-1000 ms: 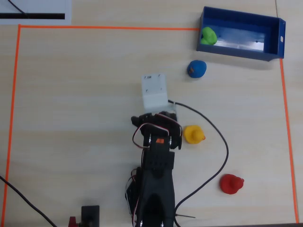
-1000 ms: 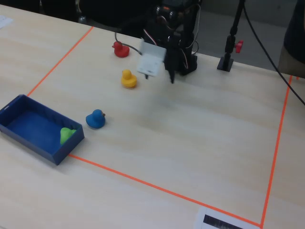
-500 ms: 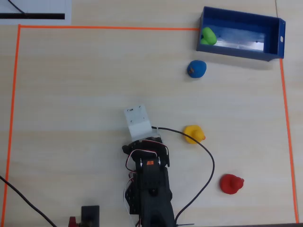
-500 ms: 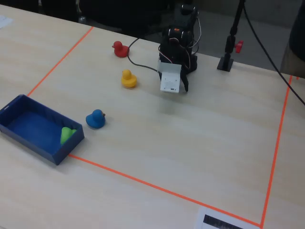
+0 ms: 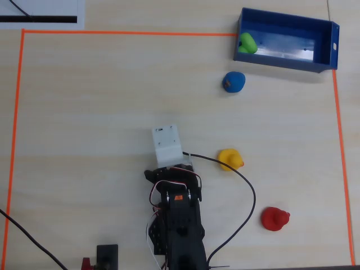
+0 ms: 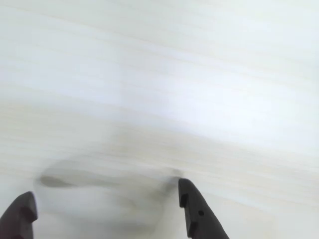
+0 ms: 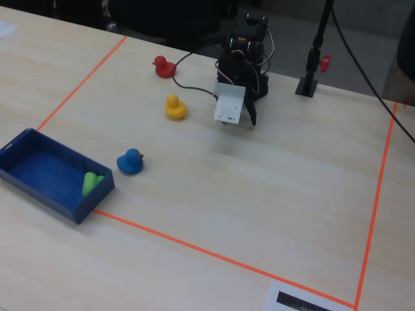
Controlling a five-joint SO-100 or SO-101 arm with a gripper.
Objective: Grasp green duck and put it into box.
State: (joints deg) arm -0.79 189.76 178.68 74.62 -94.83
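Already the green duck (image 5: pixel 247 43) lies inside the box (image 5: pixel 329 48), at the end nearest the blue duck (image 5: pixel 233 81); in the fixed view it leans against the corner of the box (image 7: pixel 39 188) beside the orange tape line (image 7: pixel 214 256). The blue duck stands on the worktop (image 5: pixel 90 112) just outside the box. The yellow duck (image 5: pixel 230 159) and the red duck (image 5: pixel 274 218) are well apart from the box, nearer to the arm. The end effector (image 6: pixel 107 211) is wide and holds nothing; in the wrist view its two dark fingertips (image 6: pixel 197 214) are far from each other, with only pale wood between them. The arm (image 7: pixel 243 61) is folded back near its base, the white camera mount (image 5: pixel 167 144) pointing toward the middle of the worktop.
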